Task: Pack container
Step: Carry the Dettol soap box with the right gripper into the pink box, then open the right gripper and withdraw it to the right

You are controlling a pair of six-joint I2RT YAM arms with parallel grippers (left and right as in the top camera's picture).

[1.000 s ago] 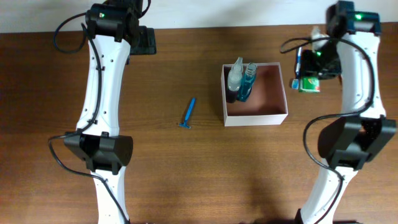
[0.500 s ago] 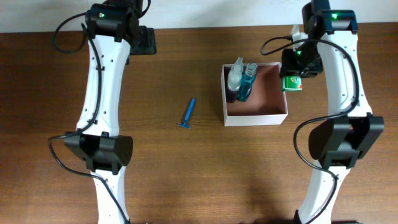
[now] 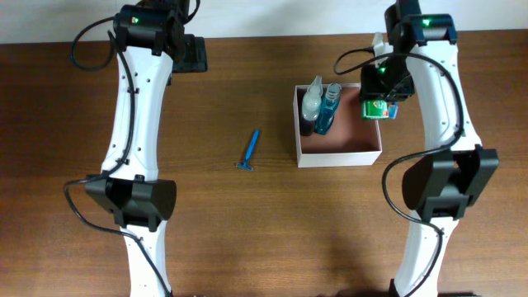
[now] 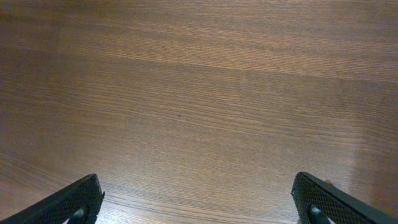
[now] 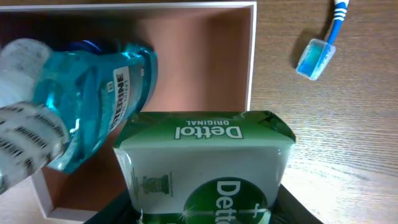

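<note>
**Figure. Right arm brings a soap packet to the container's rim.**

The container [image 3: 340, 157] sits on the table right of centre, a blue bottle [image 3: 327, 107] and a clear bottle [image 3: 311, 103] standing along its left wall. Its thin white walls suggest a light, easily flexed box that would slide if nudged. It is best steadied by pinching one wall near a corner, where it should be stiffest. The right gripper [image 3: 382, 92] pinches the green packet [image 5: 205, 168] by its sides, poised over the right wall. The left gripper [image 4: 199, 202] hangs with its jaws spread wide and empty above bare wood. Compared with a second ago, the packet has travelled leftward from well outside the box to its edge. The razor [image 3: 249, 151], bottles and left arm are unchanged.
</note>
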